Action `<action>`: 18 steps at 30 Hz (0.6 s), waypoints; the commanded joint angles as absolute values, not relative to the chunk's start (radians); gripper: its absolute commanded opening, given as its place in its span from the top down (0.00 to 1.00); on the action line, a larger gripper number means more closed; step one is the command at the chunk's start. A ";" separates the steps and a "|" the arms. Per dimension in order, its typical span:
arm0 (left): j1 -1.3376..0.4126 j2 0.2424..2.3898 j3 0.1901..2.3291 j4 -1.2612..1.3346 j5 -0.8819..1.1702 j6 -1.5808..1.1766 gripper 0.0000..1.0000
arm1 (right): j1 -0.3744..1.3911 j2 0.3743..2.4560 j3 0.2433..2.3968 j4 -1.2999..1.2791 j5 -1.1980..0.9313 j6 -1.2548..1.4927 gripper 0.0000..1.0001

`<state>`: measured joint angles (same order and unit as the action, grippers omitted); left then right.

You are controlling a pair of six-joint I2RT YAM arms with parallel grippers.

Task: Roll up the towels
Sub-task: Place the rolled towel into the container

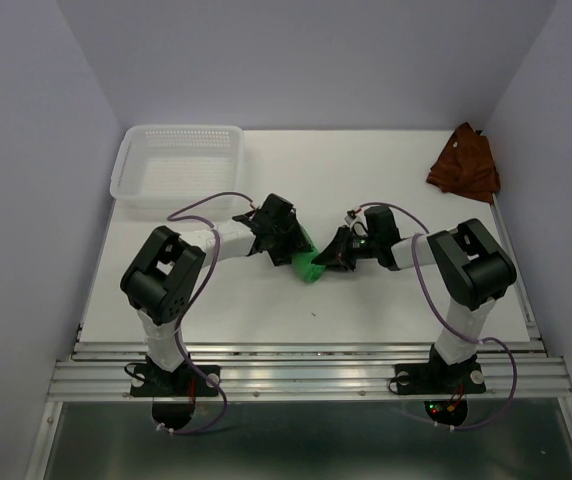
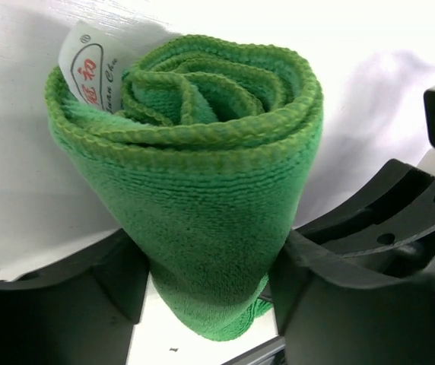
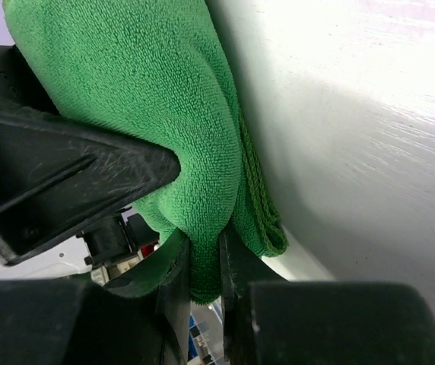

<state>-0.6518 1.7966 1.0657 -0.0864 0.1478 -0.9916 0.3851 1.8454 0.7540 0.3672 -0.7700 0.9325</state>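
Observation:
The green towel lies mid-table, rolled into a tight spiral, between my two grippers. In the left wrist view the roll shows its spiral end and a white label; my left gripper has a finger on each side of it. In the right wrist view my right gripper is nearly closed, pinching a fold of the green towel, beside a black finger of the left gripper. From above, the left gripper and right gripper meet at the roll. The rust towel lies crumpled at the far right.
A white perforated basket stands at the far left of the white table. Pale walls close in the table on three sides. A metal rail runs along the near edge, with both arm bases on it.

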 commanded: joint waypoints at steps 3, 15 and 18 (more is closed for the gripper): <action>-0.660 1.821 1.098 -0.097 0.092 -0.991 0.50 | 0.379 1.848 0.726 0.339 -0.749 0.905 0.95; -0.637 1.772 1.074 -0.031 0.086 -1.003 1.00 | 0.379 1.608 0.811 0.089 -0.762 0.582 0.22; -0.623 1.720 1.046 -0.002 0.097 -1.022 1.00 | 0.379 1.488 0.857 -0.064 -0.713 0.482 0.00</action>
